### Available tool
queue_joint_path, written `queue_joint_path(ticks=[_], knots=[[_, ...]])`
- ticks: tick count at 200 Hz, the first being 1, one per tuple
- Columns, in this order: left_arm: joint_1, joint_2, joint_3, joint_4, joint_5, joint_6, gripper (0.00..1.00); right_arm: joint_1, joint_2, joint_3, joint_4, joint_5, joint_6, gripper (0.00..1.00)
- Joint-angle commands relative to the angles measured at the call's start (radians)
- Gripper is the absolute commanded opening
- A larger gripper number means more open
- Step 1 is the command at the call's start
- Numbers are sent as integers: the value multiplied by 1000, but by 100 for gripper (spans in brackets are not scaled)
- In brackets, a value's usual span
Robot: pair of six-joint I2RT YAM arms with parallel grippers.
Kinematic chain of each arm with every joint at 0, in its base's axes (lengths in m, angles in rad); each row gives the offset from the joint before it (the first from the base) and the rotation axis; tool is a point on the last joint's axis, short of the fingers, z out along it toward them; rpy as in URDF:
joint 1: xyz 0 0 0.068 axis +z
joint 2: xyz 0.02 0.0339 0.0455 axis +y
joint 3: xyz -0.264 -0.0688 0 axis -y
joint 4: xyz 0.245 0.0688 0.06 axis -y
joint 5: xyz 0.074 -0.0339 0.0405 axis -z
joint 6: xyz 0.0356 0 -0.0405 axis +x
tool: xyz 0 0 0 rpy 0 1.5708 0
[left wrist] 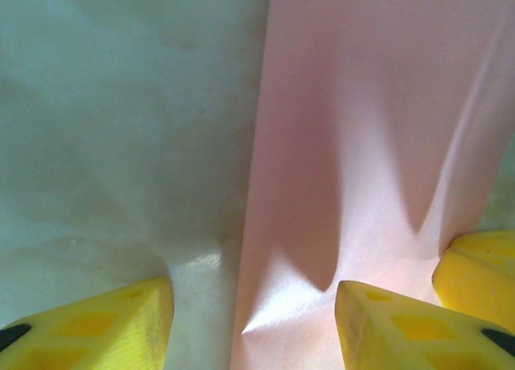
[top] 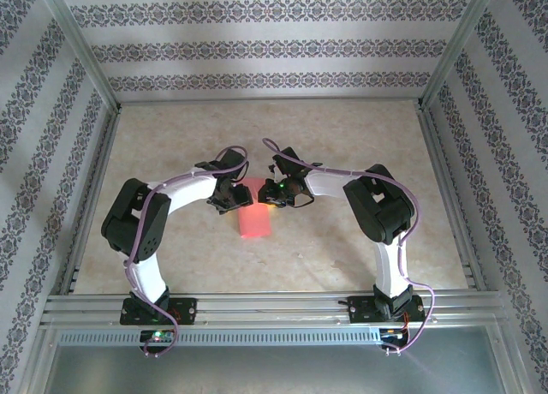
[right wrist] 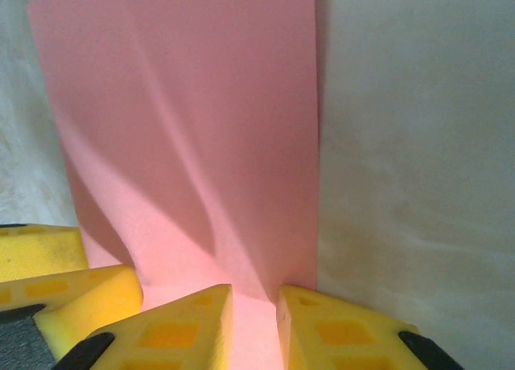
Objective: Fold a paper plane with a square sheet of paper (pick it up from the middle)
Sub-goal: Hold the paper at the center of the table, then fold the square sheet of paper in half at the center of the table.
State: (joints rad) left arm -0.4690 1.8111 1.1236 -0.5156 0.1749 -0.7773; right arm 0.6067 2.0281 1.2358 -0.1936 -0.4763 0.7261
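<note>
The square sheet of paper (top: 255, 221), folded into a salmon-pink rectangle, lies on the table between both arms. My left gripper (top: 229, 199) sits over the middle of its left edge. In the left wrist view that gripper (left wrist: 253, 293) is open, and the paper (left wrist: 362, 145) shows its left edge and a small raised pucker between the wide yellow fingers. My right gripper (top: 276, 195) is at the middle of the right edge. Its jaws (right wrist: 255, 293) stand close together with a strip of rippled paper (right wrist: 201, 129) showing between them.
The beige table (top: 342, 137) is ringed by patterned walls and an aluminium frame (top: 257, 307) at the near edge. A right finger (left wrist: 479, 265) pokes into the left wrist view. The left gripper's fingers (right wrist: 56, 261) show at the right wrist view's lower left.
</note>
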Motion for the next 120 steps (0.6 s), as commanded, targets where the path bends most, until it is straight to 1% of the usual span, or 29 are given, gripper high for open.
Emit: queue_joint_path(ticks=[1,19,41,65,83,120], knots=[[11,27,21,-23,-4,33,52,11,33,11,-49,13,-11,25],[12,35,12,-31,-16,25,45,7,20,14,-42,2,-4,27],[12,29,-2,-31,-39,15,39,-2,-18,7,-22,-8,4,29],[12,31,-5,-32,-47,10,36,-15,-69,-7,-6,-4,6,33],[12,31,-9,-28,-51,7,34,-22,-94,-23,-6,22,4,34],[11,35,-11,-32,-57,8,32,-27,-94,-46,-9,49,4,34]])
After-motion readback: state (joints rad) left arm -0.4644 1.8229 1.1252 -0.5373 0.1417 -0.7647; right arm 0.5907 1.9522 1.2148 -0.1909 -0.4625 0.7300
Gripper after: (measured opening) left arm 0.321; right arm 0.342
